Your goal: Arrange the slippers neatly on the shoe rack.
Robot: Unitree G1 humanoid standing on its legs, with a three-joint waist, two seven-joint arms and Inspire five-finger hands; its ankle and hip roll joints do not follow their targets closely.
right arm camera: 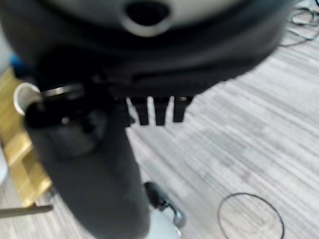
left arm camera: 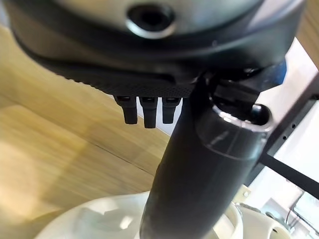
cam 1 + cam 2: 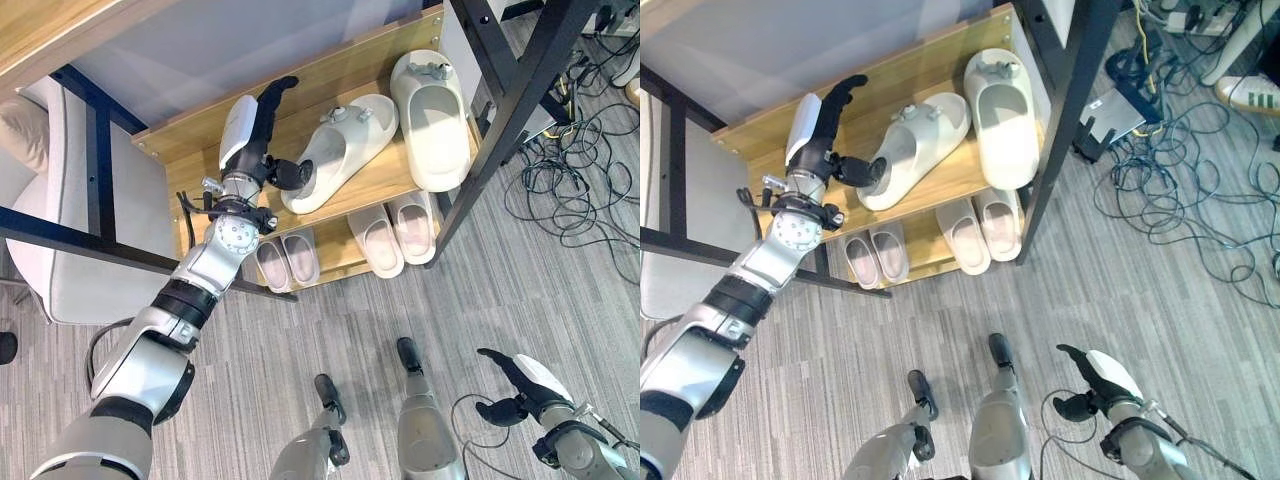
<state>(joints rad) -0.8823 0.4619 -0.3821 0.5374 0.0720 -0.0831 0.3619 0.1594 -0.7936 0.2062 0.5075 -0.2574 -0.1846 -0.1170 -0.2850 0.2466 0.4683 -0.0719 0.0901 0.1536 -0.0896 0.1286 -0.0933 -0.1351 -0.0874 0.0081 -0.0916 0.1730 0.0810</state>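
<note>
Two cream slippers lie on the rack's upper wooden shelf. One slipper lies askew, its heel toward the shelf's front; the other lies straight at the right end. My left hand is at the askew slipper's heel, open, fingers straight and pointing up the shelf. Its thumb reaches down to that slipper's heel rim. My right hand hangs low over the floor at the lower right, open and holding nothing.
Two pairs of pale slippers sit on the lower shelf. Black frame posts border the rack. Tangled cables cover the floor at the right. A pale seat stands at the left. A white shoe lies at the far right.
</note>
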